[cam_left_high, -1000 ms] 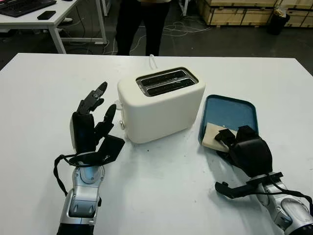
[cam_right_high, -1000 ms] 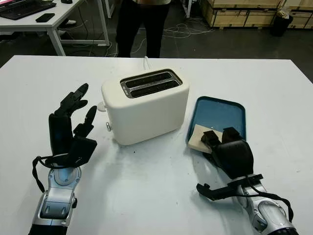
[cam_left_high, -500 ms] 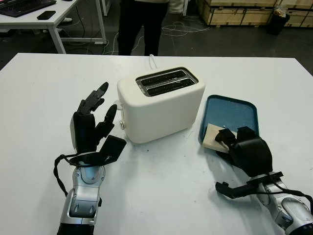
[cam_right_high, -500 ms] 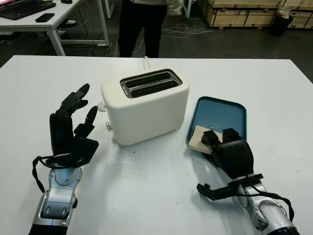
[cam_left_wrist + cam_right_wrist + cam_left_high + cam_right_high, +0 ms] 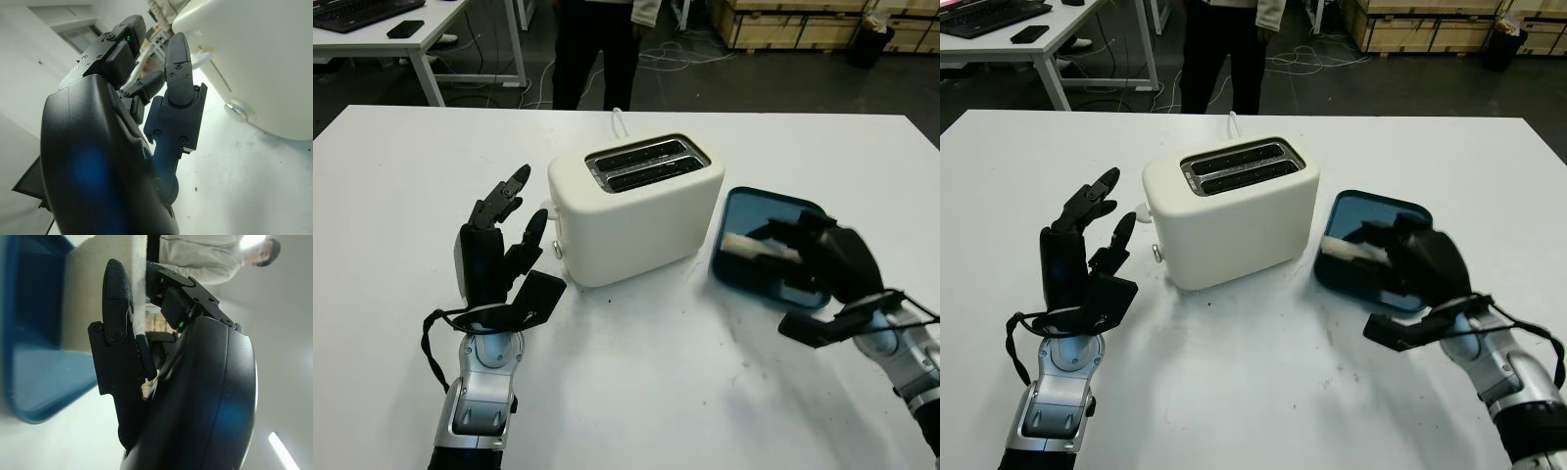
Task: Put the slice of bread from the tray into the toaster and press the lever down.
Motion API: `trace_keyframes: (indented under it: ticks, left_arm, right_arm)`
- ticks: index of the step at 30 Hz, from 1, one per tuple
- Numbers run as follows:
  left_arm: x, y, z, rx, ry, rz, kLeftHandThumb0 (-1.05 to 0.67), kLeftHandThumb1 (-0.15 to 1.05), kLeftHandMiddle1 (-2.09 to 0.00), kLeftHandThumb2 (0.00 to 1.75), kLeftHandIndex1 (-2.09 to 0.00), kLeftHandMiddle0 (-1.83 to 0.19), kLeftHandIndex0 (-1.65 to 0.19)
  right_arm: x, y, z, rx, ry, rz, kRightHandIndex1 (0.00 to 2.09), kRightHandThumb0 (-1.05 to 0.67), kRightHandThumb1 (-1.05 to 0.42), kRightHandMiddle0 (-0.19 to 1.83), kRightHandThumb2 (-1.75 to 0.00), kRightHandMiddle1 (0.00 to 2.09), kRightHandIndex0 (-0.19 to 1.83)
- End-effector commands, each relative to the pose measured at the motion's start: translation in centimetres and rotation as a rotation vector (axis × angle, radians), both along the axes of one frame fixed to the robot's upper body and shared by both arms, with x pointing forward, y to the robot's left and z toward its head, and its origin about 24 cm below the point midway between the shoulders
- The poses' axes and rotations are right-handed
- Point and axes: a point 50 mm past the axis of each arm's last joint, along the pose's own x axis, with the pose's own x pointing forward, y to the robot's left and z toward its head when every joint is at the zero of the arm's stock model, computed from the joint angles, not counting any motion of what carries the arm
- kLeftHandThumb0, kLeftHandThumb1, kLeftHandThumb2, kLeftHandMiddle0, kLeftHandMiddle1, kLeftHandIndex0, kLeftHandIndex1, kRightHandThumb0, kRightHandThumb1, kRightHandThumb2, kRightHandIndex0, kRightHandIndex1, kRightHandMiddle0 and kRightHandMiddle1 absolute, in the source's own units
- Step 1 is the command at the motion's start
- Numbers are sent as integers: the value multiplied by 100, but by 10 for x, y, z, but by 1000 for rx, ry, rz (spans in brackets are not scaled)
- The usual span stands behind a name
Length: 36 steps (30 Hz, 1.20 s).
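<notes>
A cream two-slot toaster [image 5: 636, 211] stands mid-table, its lever [image 5: 547, 209] and a knob on the end facing my left hand. To its right lies the blue tray [image 5: 773, 211]. My right hand [image 5: 775, 247] is shut on the slice of bread [image 5: 744, 244] and holds it just above the tray, level with the toaster's side. The right wrist view shows the slice [image 5: 139, 289] pinched edge-on between thumb and fingers, with the tray [image 5: 29, 333] beneath. My left hand [image 5: 499, 245] is open, raised beside the toaster's lever end.
A person [image 5: 597, 44] stands behind the table's far edge. A white cord [image 5: 619, 119] leaves the toaster's back. Desks, a keyboard and stacked boards sit in the background. Bare white table lies in front of the toaster.
My right hand has risen and turned, lifting the bread slice off the tray. The left hand has stayed where it was.
</notes>
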Motion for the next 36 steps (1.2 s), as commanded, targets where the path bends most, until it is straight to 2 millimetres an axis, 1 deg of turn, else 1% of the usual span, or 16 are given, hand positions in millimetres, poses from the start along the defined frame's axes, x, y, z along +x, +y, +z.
trace_keyframes:
  ticks: [1, 2, 3, 4, 7, 8, 9, 11, 14, 18, 24, 27, 29, 32, 36]
  left_arm:
    - [0, 1, 0, 4, -9, 11, -37, 92, -92, 36, -2, -33, -63]
    - [0, 2, 0, 2, -12, 13, -37, 92, -92, 36, -2, -33, -63]
    - [0, 2, 0, 2, -14, 13, -37, 92, -92, 36, -2, -33, -63]
    - [0, 2, 1, 3, -17, 13, -37, 92, -92, 37, -2, -33, -63]
    - [0, 3, 1, 1, -25, 12, -35, 92, -92, 36, -2, -34, -63]
    - [0, 3, 1, 1, -24, 13, -35, 92, -92, 36, -1, -34, -63]
    - [0, 3, 1, 1, -23, 14, -35, 92, -92, 36, -1, -34, -63]
    - [0, 3, 0, 0, -23, 17, -36, 92, -92, 36, -1, -34, -63]
    - [-1, 3, 1, -8, -20, 17, -36, 92, -91, 36, -1, -33, -63]
    - [0, 3, 0, -10, -29, 17, -36, 92, -90, 36, -1, -34, -63]
    - [-1, 4, 0, 3, -27, 19, -36, 92, -90, 37, -1, -34, -63]
    - [-1, 4, 0, 3, -25, 17, -36, 92, -89, 37, -1, -34, -63]
    - [-1, 3, 0, 8, -24, 18, -36, 92, -89, 37, -1, -34, -63]
    - [0, 3, 0, 4, -20, 20, -38, 92, -90, 36, -1, -35, -64]
    - [0, 2, 0, 3, -17, 23, -39, 92, -89, 34, -1, -36, -64]
  right_arm:
    - [4, -3, 9, -8, -12, 14, 175, -57, -92, 75, -35, 49, 58]
    - [4, -3, 10, -8, -13, 16, 175, -58, -92, 75, -37, 50, 60]
    - [5, -3, 11, -10, -18, 17, 175, -59, -92, 73, -39, 56, 61]
    - [5, -4, 10, -12, -25, 18, 175, -61, -92, 68, -42, 68, 63]
    - [7, -4, 9, -53, -41, 15, 175, -66, -92, 42, -57, 147, 72]
    - [7, -5, 9, -77, -45, 10, 175, -67, -92, 43, -62, 163, 78]
    - [8, -5, 8, -93, -48, 6, 175, -67, -92, 45, -65, 169, 83]
    - [9, -5, 5, -115, -51, -6, 175, -67, -92, 47, -68, 173, 90]
    - [12, -6, 0, -179, -31, -28, 175, -67, -92, 49, -74, 174, 106]
    - [14, -7, -5, -245, 30, -34, 175, -67, -92, 49, -79, 175, 115]
    - [15, -8, -11, -252, 51, -42, 175, -67, -92, 49, -74, 175, 116]
    - [15, -7, -11, -258, 33, -47, 175, -67, -92, 49, -76, 175, 114]
    - [14, -7, -10, -268, 21, -51, 175, -67, -92, 46, -79, 175, 112]
    - [14, -6, -11, -241, -27, -50, 175, -66, -92, 44, -78, 175, 106]
    - [13, -5, -10, -243, -59, -33, 175, -64, -92, 37, -84, 175, 96]
